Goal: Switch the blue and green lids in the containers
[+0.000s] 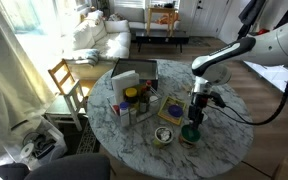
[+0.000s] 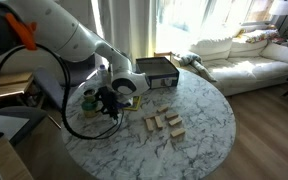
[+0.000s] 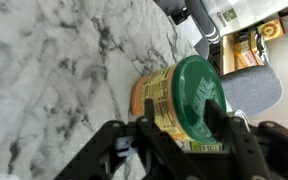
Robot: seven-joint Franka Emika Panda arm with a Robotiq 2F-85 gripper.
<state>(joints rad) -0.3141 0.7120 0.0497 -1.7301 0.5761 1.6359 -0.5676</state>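
Fingers [image 3: 222,125]: partly open, either side of green lid [image 3: 197,95] | grip: cannot tell | lid on container [image 3: 152,100]

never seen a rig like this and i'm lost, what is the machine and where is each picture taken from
This is one robot arm beside a round marble table. Two pictures come from cameras standing in the room, looking at the table from different sides. The third comes from a camera on the arm's wrist, looking past its end effector, the two-fingered grasping part. The jaws stand either side of the green lid on a yellowish tub; whether they grip it yet is unclear. Also on the table: bottles and jars, wooden blocks, a dark box and a second tub.
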